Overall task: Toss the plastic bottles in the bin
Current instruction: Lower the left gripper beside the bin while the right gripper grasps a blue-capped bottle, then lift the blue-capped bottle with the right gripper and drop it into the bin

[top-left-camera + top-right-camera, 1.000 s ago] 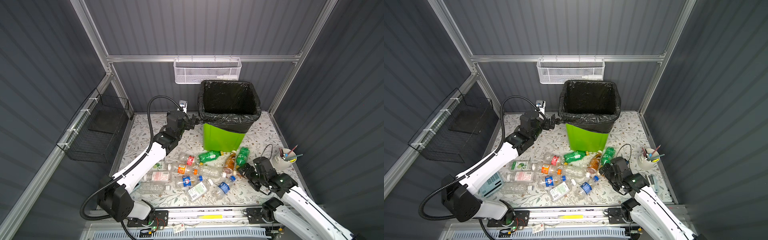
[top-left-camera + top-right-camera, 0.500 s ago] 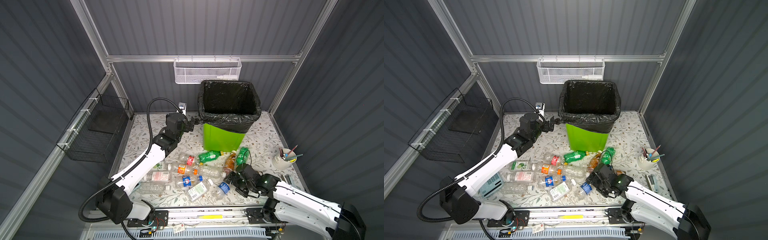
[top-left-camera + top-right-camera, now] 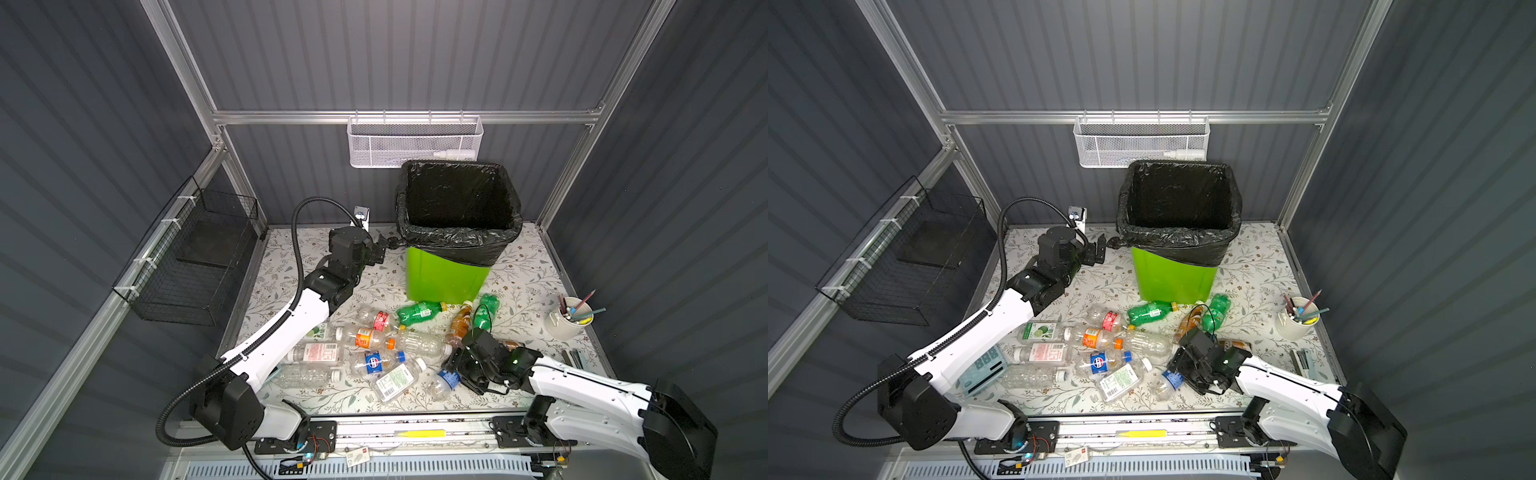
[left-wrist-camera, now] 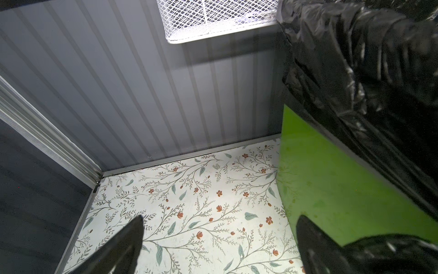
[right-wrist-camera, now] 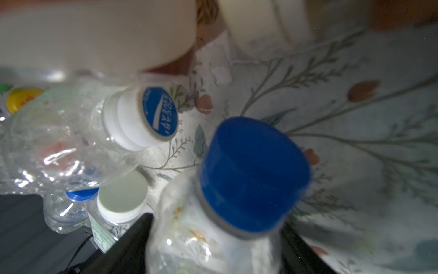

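Note:
Several plastic bottles (image 3: pixel 374 345) lie in a heap on the flowered floor in front of the bin (image 3: pixel 444 278), which is bright green with a black bag over its rim. My right gripper (image 3: pixel 455 370) is low at the heap's right end. In the right wrist view its fingers (image 5: pixel 142 227) are closing around a clear blue-capped bottle (image 5: pixel 253 175), which still lies on the floor (image 3: pixel 442 382). My left gripper (image 3: pixel 386 245) hangs open and empty beside the bin's left rim. The left wrist view shows bare floor between its fingers (image 4: pixel 132 234) and the bin wall (image 4: pixel 331 178).
A white mesh basket (image 3: pixel 415 143) holding a white squeeze bottle (image 3: pixel 455 154) hangs on the back wall above the bin. On the left wall hangs a black wire basket (image 3: pixel 195 257). A white cup of pens (image 3: pixel 569 318) stands at the right. A pale box (image 3: pixel 980 370) lies under the left arm.
My right arm has dropped and reached left onto the blue-capped bottle, and its jaws have narrowed around it. The left gripper has drawn back slightly from the bin rim, still open.

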Robot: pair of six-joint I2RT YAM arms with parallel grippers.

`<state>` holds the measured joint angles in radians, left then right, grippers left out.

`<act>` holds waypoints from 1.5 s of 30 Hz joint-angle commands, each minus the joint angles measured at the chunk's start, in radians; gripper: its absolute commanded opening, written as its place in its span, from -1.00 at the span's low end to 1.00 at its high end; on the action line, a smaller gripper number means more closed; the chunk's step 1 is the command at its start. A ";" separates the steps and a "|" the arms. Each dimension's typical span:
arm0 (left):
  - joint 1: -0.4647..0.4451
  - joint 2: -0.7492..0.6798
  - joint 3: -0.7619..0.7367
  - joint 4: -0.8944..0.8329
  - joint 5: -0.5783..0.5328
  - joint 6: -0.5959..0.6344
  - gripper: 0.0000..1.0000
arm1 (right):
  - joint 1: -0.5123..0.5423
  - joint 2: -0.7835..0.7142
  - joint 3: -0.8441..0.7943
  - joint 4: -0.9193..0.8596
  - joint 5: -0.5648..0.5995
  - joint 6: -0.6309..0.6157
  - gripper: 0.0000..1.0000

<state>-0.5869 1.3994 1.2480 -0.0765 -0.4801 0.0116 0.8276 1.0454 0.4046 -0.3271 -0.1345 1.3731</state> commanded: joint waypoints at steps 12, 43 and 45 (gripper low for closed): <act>0.094 0.012 -0.038 -0.027 0.020 -0.123 1.00 | 0.004 -0.145 0.070 -0.157 0.166 -0.106 0.10; 0.162 0.100 -0.119 -0.085 0.134 -0.187 0.99 | -0.456 0.210 1.285 -0.007 0.142 -1.250 0.36; 0.162 0.093 -0.125 -0.092 0.129 -0.182 0.99 | -0.459 0.390 1.514 -0.285 0.108 -1.270 0.57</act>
<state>-0.4301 1.5078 1.1423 -0.1513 -0.3649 -0.1623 0.3885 1.2568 1.7611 -0.2619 0.2363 0.0051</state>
